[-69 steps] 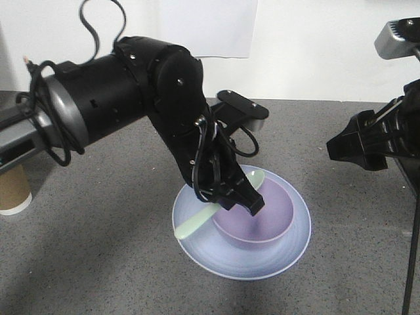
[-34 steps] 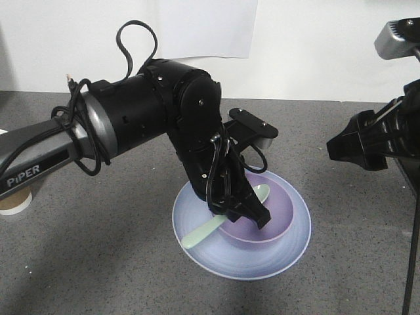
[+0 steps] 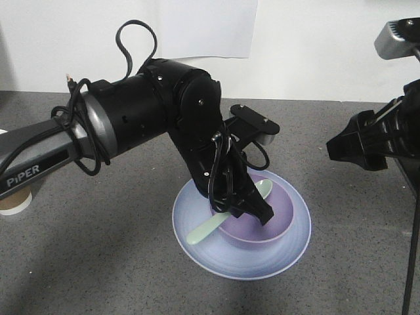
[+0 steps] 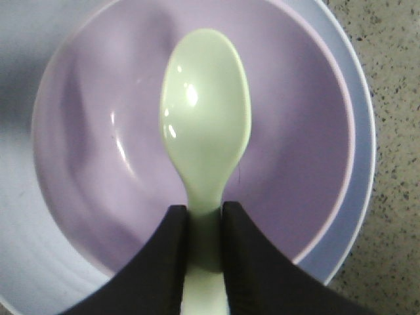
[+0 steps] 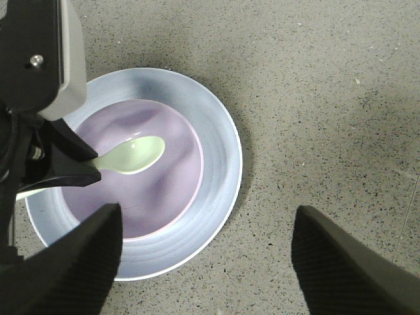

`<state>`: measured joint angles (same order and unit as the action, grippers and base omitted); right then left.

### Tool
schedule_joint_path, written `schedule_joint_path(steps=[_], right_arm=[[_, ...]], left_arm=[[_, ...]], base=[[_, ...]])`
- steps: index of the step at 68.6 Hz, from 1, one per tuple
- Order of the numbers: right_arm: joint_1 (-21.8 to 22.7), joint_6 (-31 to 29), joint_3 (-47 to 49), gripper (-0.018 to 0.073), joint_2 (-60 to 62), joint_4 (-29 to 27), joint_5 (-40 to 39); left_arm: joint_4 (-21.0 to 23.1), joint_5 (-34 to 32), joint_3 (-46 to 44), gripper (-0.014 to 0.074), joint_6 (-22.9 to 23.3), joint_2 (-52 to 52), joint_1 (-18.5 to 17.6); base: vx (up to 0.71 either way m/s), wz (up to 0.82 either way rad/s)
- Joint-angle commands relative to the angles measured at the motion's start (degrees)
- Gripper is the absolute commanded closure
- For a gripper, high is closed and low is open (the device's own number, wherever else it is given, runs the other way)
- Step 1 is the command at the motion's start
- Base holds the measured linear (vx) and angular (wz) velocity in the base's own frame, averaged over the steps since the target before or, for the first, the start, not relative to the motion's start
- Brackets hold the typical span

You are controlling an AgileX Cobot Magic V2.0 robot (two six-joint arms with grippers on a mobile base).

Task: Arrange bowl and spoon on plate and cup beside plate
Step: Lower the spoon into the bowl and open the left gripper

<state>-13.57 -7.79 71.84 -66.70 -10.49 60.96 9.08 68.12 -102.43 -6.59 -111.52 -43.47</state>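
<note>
The lavender bowl (image 3: 279, 220) sits in the pale blue plate (image 3: 243, 266) at the table's middle. My left gripper (image 3: 246, 209) is shut on the handle of the mint-green spoon (image 3: 233, 230). The left wrist view shows the spoon (image 4: 205, 125) head over the bowl (image 4: 295, 131) hollow, with the handle pinched in the gripper (image 4: 205, 213). My right gripper (image 3: 341, 149) hangs open, high at the right. Its wrist view looks down on the plate (image 5: 216, 164), bowl (image 5: 170, 190) and spoon (image 5: 131, 156). The brown paper cup (image 3: 12, 197) stands at the far left edge, mostly hidden behind the left arm.
The tabletop (image 3: 98, 262) is grey speckled stone. A white sheet (image 3: 203, 26) hangs on the back wall. The bulky left arm (image 3: 131, 118) reaches across the left half of the scene above the table.
My left arm has reached further right and lowered a little, carrying the spoon so its head now lies over the bowl's inside. The right arm has stayed still.
</note>
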Motion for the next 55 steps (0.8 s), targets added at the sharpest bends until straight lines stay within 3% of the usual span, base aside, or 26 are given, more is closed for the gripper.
schedule_joint_path(steps=[1,29,55], right_arm=[[0.2,-0.3,1.3,0.0032,1.1,-0.3,-3.0],[0.2,-0.3,1.3,0.0032,1.1,-0.3,-3.0],[0.2,-0.3,1.3,0.0032,1.1,-0.3,-3.0]], left_arm=[[0.8,-3.2,-1.8,0.0446,0.1,2.8,-0.2],[0.8,-4.4,-1.8,0.0344,0.1,2.8,-0.2],[0.7,-4.8,-1.8,0.0319,0.8,3.2,0.2]], base=[[0.00,0.00],[0.00,0.00],[0.00,0.00]])
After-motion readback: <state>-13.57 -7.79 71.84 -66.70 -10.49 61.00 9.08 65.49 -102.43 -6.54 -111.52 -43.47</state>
